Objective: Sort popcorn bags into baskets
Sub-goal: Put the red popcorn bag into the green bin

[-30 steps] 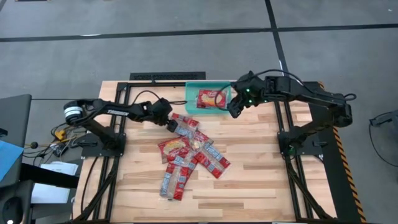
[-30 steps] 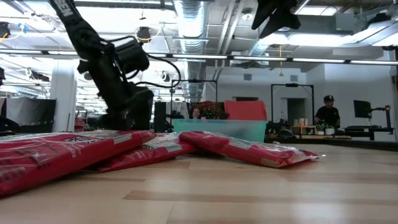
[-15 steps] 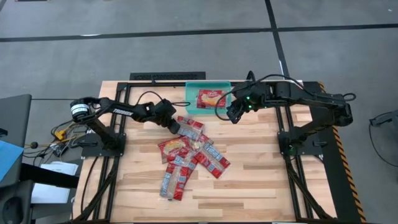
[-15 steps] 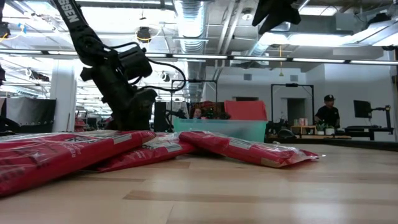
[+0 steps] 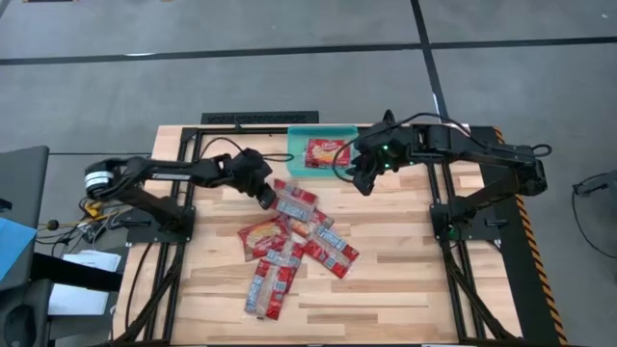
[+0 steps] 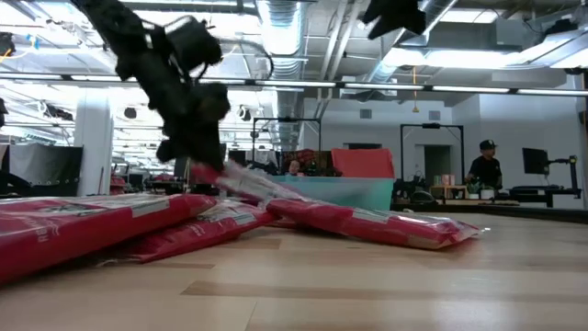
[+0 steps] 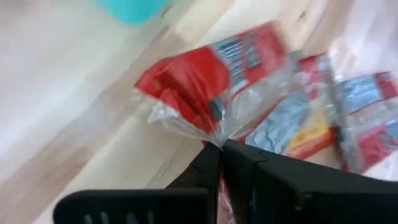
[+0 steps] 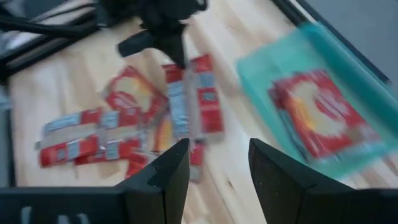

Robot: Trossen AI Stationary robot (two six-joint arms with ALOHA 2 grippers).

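Several red popcorn bags lie heaped at the table's middle. My left gripper is at the heap's far left side, shut on a long narrow bag. The teal basket stands at the far edge, and one squarish bag lies flat in it. My right gripper hangs open in the air just right of the basket, holding nothing. In the right wrist view the basket and the heap lie below its fingers. My left gripper pinches the long bag's clear, pale end seal between its two shut fingers. The fingers slant down at it from the table's left side. That end is raised off the table, and the bag slopes down onto the other bags.
Black frame rails run along the table's far edge and down both sides by the arm bases. Bare wood lies to the right of and nearer than the heap. A person stands far back in the room.
My left gripper has shut on the long bag's end and risen, tipping that end up off the heap. The other bags have been dragged a little toward the table's left and near edges. My right gripper has drifted slightly away from the basket toward the near edge.
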